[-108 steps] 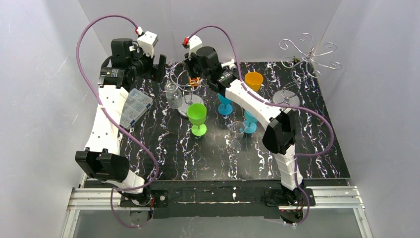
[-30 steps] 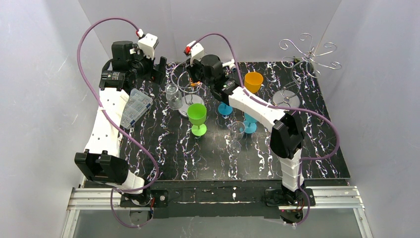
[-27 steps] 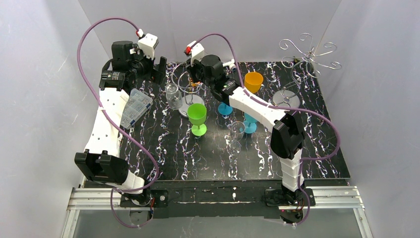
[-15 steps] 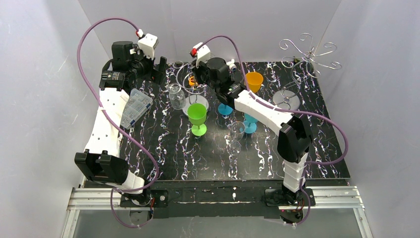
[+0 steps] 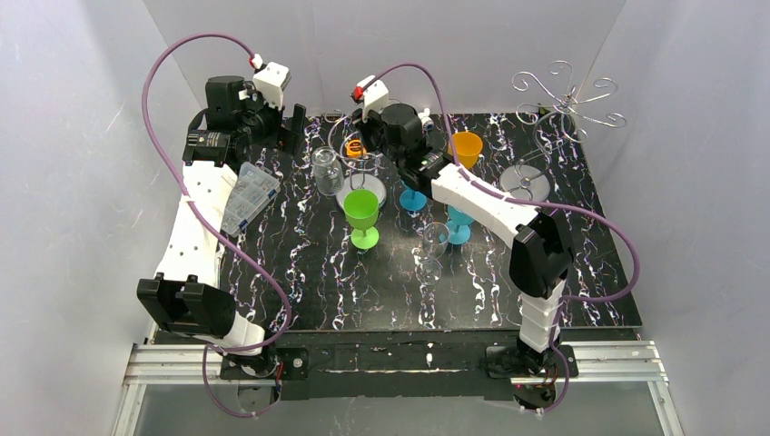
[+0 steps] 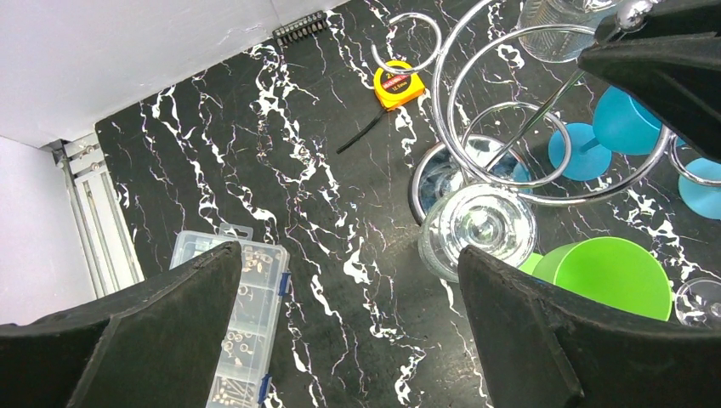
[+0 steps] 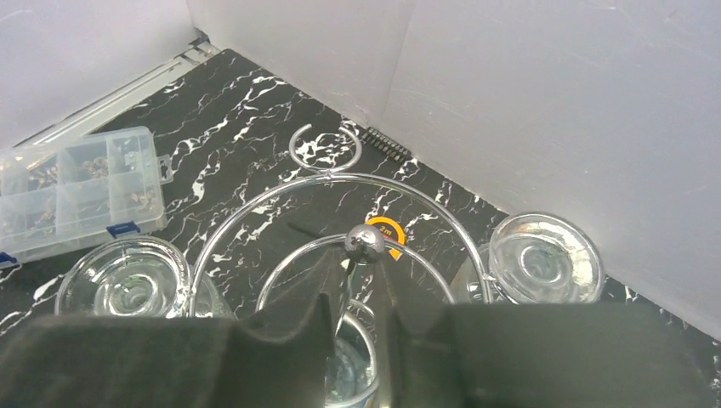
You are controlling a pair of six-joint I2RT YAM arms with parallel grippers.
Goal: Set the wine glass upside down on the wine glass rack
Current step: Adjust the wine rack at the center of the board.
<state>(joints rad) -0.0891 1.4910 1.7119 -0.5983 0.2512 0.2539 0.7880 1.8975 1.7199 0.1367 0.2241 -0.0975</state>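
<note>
Right claw (image 7: 350, 299): I've just slackened it, jaws narrowly apart round loop stand (image 7: 364, 240) post. Left claw (image 6: 349, 285): gaping, empty. Wine glass rack (image 5: 565, 95): two glasses hung, task pending

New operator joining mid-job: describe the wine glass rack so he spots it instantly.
Go to the back centre of the table, left of the orange cup. The wine glass rack rises there from a round base. Unlike the taller scroll-armed stand at far right, it is shorter, with round rings.

Loop-ring stand (image 7: 364, 240) and green cup (image 5: 361, 207) mid-table; bare tabletop (image 5: 363, 300) along near edge.
</note>
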